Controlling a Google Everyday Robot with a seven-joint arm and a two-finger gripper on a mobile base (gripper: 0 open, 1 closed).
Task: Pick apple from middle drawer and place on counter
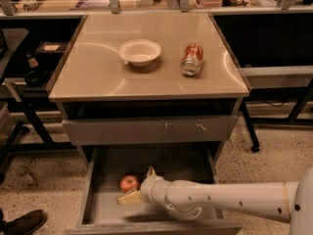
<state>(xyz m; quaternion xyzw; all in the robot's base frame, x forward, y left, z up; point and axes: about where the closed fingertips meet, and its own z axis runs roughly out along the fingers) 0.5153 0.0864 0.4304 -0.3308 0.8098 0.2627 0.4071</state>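
One apple (pixel 129 183) is sitting on the floor of the open drawer (pixel 186 164), toward its left side. It is looking firm, smooth and light, and probably prone to rolling, so gripping across its widest part is likely the safest hold. One end effector (pixel 138 186) is hovering just right of it, its fingers spread apart and holding nothing. Above, on the desk (pixel 98 77), one bowl (pixel 140 52) and one can (pixel 191 59) are resting apart.
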